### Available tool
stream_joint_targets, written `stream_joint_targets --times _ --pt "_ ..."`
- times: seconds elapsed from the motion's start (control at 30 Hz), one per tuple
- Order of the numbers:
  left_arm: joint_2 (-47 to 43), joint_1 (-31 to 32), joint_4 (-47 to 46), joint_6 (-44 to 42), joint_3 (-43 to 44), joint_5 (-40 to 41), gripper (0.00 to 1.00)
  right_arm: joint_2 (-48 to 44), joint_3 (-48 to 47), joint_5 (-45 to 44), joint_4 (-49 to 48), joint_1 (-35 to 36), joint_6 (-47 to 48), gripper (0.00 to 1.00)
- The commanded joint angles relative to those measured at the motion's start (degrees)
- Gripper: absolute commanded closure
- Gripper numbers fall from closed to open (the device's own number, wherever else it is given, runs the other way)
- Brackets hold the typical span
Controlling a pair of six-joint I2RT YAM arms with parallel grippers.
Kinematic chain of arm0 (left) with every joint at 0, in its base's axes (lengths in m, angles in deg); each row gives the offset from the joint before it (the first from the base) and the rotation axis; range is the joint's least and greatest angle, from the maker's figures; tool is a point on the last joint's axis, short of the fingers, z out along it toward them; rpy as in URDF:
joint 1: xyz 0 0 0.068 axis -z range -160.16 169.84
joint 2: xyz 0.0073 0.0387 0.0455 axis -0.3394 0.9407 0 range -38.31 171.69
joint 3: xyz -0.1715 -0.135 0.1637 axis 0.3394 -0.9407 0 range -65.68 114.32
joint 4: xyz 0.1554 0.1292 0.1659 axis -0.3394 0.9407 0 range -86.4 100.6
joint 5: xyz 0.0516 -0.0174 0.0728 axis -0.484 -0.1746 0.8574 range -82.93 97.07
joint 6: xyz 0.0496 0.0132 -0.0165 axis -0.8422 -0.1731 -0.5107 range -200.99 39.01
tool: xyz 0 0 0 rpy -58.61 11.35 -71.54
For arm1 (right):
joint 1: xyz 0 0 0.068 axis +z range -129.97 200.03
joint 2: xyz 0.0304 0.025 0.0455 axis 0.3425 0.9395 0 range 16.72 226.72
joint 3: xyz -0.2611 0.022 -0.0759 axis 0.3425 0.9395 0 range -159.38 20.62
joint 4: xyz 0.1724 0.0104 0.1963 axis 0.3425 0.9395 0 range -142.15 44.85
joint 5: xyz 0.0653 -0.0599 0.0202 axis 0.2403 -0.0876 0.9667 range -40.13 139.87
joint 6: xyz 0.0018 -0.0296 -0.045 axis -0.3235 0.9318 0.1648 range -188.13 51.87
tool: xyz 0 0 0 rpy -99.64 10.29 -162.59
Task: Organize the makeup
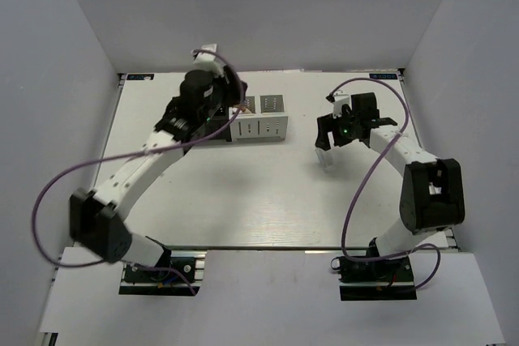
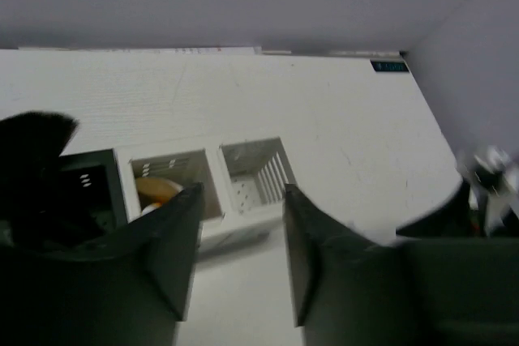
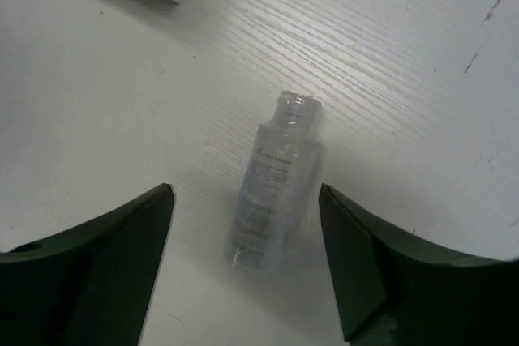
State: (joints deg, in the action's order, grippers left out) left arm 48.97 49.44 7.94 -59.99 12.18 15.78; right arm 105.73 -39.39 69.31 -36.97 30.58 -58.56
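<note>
Right hand wide open, holding nothing. Small clear plastic bottle lies flat on the white wood-grain table below and ahead of its fingers, untouched. Long axis points away from the hand, cap at the far end, so closing there would pinch across its width. Smooth and round, may roll. Left hand part open, empty, high up, short of the white slotted compartment box, well apart from the bottle.

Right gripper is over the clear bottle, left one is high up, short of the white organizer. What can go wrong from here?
1. The clear bottle lies on its side below and ahead of the open fingers of the right gripper. Its round, smooth body may roll or slip out as they close.
2. The left gripper hangs high up, short of the white organizer, with its fingers apart. A finger may catch a compartment wall and shove the box.
</note>
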Motion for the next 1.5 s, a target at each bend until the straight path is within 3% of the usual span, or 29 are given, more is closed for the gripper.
stream_joint_targets --times 0.0,0.03,0.1,0.27,0.4,0.53,0.67,0.9,1.07,1.3,1.47 --pt "-10.9 0.7 8.0 4.4 -8.8 -1.7 0.35 3.8 -4.6 -3.9 4.5 0.7 1.0 0.17" --pt "-13.5 0.7 9.2 6.2 -13.7 -1.5 0.27 5.3 -5.7 -5.2 5.0 1.0 1.2 0.16" --pt "-21.3 0.7 10.9 8.4 -18.1 -0.1 0.24 7.0 -7.4 -6.3 6.2 1.3 1.7 0.16" --pt "-35.6 0.7 17.6 14.6 -27.4 3.2 0.23 14.3 -13.7 -9.3 10.8 2.4 1.5 0.25" --pt "-41.7 0.7 21.0 17.9 -31.6 4.6 0.23 19.2 -17.6 -11.2 13.3 3.3 1.2 0.31" --pt "-45.3 0.7 24.5 19.7 -33.2 6.2 0.23 23.2 -21.6 -13.2 17.3 3.8 1.2 0.34" --pt "-47.4 0.7 27.0 19.7 -33.1 8.1 0.23 24.1 -22.0 -14.2 18.3 4.0 2.2 0.44" --pt "-49.9 0.7 29.2 20.8 -34.2 8.3 0.23 25.4 -23.2 -14.6 22.3 4.1 3.1 0.44" --pt "-51.7 0.7 29.5 21.6 -35.2 8.5 0.23 25.4 -23.1 -12.0 23.6 3.9 2.7 0.60" --pt "-51.7 0.7 29.7 21.7 -35.2 8.3 0.24 24.2 -24.5 -3.0 24.0 3.9 3.4 1.00" --pt "-51.7 0.7 29.2 21.8 -35.5 8.2 0.24 20.0 -27.3 4.3 22.8 3.6 6.5 1.00"
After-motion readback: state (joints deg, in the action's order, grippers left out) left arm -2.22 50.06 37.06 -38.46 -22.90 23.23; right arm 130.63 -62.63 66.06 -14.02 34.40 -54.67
